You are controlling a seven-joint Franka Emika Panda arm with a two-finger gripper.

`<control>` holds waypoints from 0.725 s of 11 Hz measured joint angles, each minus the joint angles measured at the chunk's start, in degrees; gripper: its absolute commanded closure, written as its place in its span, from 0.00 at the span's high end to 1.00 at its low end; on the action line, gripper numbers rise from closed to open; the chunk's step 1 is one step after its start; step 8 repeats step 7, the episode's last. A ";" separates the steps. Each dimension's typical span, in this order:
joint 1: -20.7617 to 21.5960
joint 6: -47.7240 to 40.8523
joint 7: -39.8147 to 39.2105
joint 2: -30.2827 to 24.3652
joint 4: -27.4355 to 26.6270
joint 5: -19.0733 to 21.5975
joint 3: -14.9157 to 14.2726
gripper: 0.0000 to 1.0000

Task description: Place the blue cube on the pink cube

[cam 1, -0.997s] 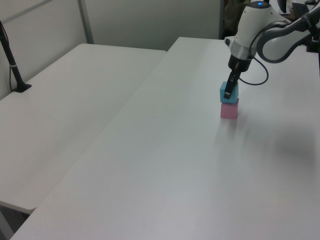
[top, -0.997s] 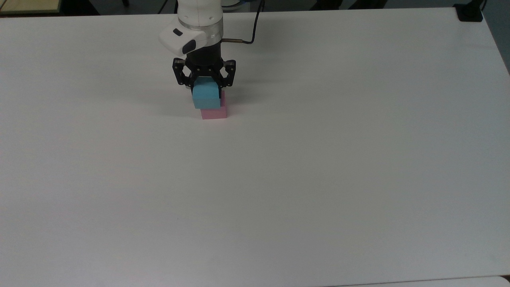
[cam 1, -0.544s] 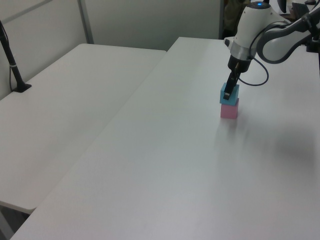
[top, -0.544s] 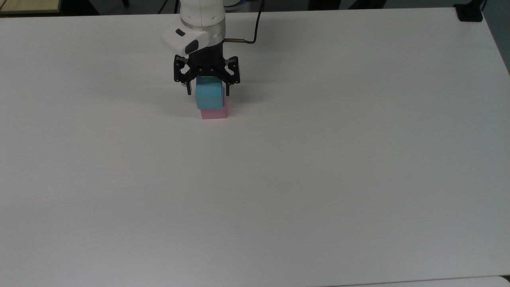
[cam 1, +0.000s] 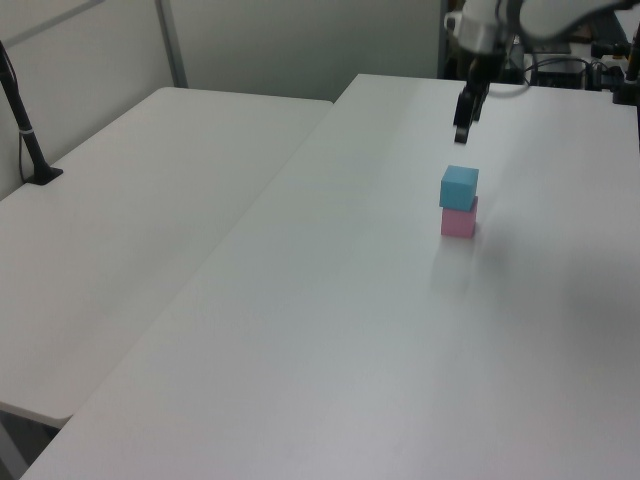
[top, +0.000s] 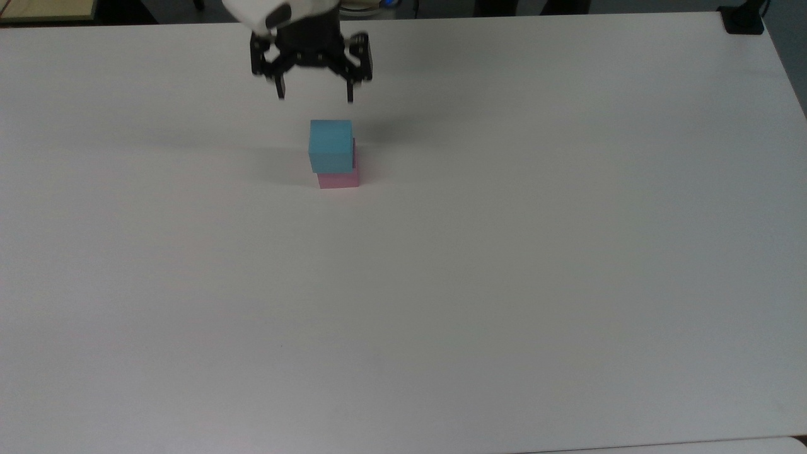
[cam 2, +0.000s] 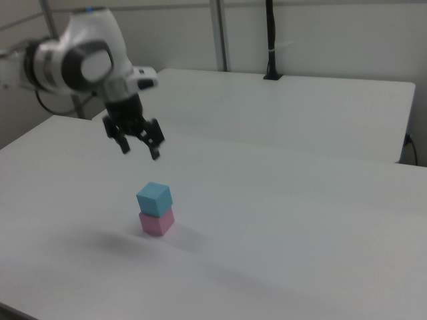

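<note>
Two cubes: stacked on a bare white surface, one robot arm above them.
Table (top: 504, 284): white, matte, wide. A second white table (cam 1: 150, 200) stands alongside it at the left view's left, with a narrow seam between the two.
Containers: no bin, tray or box seen on either table.
Arm (cam 2: 80, 60): white Franka segments with a black wrist, raised over the stack.
Gripper (top: 314, 96): black, two fingers spread wide apart, wider than a cube. Holds nothing, touches nothing. Hangs in the air clear of the stack, with open space between fingertips and the top cube in the left view and the right view.
Blue cube (top: 330, 145): light blue, matte, plain faces, upright. Sits on top of the pink cube, touching it, free of the gripper. Set slightly off toward the top view's left, so a thin strip of pink shows along its right side.
Pink cube (top: 339, 180): pale pink, matte, same size as the blue one. Rests flat on the table, bottom of the stack.
</note>
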 measured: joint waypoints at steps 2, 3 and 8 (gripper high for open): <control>-3.75 -14.03 0.00 -0.33 9.88 0.00 5.69 1.00; -5.56 -14.88 0.00 -0.24 11.74 -0.01 7.56 1.00; -9.27 -14.89 0.00 3.21 16.08 0.07 8.97 1.00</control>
